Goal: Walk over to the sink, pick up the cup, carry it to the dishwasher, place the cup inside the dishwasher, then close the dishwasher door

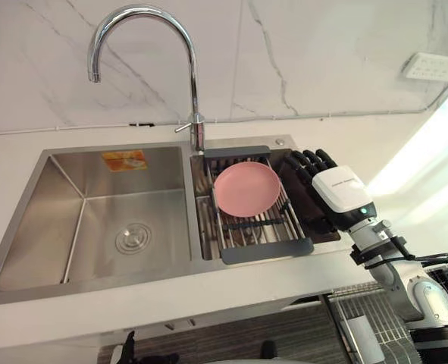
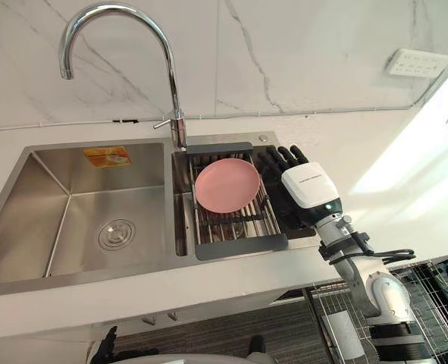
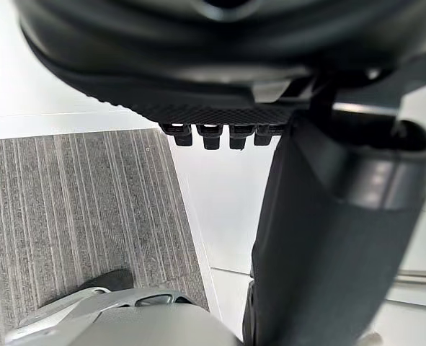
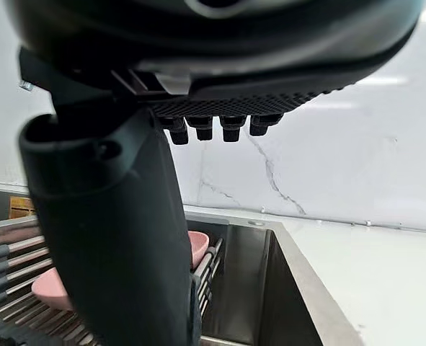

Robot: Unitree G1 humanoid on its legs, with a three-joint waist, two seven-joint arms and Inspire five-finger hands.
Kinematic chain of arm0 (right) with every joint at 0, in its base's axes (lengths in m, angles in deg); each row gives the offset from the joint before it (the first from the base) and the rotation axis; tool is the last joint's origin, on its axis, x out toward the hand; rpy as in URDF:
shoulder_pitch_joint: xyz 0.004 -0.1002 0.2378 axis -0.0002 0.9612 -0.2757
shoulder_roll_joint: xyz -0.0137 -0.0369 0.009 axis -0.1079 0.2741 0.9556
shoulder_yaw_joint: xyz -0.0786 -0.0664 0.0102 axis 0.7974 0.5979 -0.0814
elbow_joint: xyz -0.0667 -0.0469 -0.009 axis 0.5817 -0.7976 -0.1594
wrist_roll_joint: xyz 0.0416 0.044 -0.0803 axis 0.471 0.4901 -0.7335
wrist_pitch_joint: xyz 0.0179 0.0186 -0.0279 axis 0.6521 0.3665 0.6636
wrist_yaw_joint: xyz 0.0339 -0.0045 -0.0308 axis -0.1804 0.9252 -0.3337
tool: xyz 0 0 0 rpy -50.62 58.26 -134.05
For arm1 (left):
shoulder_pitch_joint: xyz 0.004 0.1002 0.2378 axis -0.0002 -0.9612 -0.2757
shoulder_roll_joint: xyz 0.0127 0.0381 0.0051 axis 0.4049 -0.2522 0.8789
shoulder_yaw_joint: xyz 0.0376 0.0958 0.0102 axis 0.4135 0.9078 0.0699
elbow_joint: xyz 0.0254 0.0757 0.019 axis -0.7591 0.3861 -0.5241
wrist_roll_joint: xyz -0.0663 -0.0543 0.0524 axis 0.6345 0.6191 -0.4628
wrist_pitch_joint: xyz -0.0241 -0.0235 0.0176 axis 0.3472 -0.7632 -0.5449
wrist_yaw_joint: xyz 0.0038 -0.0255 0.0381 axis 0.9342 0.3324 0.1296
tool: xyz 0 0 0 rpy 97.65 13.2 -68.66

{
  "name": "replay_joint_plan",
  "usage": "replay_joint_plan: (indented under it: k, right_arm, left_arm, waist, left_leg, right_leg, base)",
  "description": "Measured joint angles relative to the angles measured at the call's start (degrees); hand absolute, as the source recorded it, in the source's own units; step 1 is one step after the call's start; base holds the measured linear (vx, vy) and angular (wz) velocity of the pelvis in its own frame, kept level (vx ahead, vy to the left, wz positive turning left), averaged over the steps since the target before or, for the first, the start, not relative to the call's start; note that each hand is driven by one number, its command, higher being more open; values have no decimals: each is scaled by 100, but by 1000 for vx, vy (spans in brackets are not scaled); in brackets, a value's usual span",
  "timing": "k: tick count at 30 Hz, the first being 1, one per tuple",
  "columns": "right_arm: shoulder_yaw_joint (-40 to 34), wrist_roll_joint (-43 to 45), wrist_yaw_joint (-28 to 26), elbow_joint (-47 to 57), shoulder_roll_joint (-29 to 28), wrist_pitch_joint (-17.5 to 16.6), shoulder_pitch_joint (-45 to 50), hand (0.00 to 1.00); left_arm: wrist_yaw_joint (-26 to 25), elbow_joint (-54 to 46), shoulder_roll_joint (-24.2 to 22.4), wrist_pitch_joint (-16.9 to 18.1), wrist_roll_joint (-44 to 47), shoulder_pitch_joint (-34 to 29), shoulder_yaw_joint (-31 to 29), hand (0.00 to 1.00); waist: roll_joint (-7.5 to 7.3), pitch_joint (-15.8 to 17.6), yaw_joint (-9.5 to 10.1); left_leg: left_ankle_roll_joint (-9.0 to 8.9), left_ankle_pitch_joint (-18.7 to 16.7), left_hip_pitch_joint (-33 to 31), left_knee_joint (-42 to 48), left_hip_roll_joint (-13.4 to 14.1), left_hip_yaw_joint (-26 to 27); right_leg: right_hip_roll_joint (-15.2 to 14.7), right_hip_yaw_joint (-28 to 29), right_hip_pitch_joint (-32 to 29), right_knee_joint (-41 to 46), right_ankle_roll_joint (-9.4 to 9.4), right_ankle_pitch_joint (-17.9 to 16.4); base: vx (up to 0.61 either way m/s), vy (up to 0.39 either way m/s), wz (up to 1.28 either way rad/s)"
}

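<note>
— Hovering where, the right hand?
— Right of the frame's centre, over the uncovered strip of the sink's right basin, just beside the draining rack. Its fingers lie straight, pointing toward the marble wall, and they grip nothing.
— And the cup?
— What I see is a pink dish, round and shallow. It rests on the rack's bars at mid-frame, left of that hand and apart from it.
— The left hand?
— Its wrist view shows it above a grey striped floor, fingers straight, thumb out, holding nothing.
— Anything else at the sink?
— The left basin has a drain in its bottom and an orange sticker on its back wall. The curved tap rises between the basins and arches toward the upper left. A white socket plate sits on the wall at upper right.
</note>
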Motion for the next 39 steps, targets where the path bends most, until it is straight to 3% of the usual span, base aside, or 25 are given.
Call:
replay_joint_plan:
  k: [16, 33, 39]
  right_arm:
    - [314, 1, 121, -532, -8, 55, -76, 100]
    - [473, -46, 265, -892, -25, 91, -346, 100]
    - [380, -39, 30, -808, 57, 20, -364, 100]
  left_arm:
    - [-27, 173, -3, 139, 4, 57, -2, 100]
    - [-47, 193, 30, 147, 114, 100, -8, 100]
    - [-44, 163, 57, 151, 113, 101, -43, 100]
  waist:
    - [61, 44, 38]
    - [-29, 178, 50]
    - [-86, 219, 44]
  left_leg:
    - [-15, 40, -11, -11, 6, -239]
    - [-76, 319, 31, -291, -8, -440]
    - [-89, 362, 9, -323, -19, -595]
  right_leg:
    - [-1, -281, 123, -6, -4, 2]
    - [3, -471, 151, -33, -50, 23]
    - [-1, -575, 175, -33, -55, 23]
  base:
    - [-34, -25, 7]
    - [-60, -36, 6]
    - [-41, -28, 9]
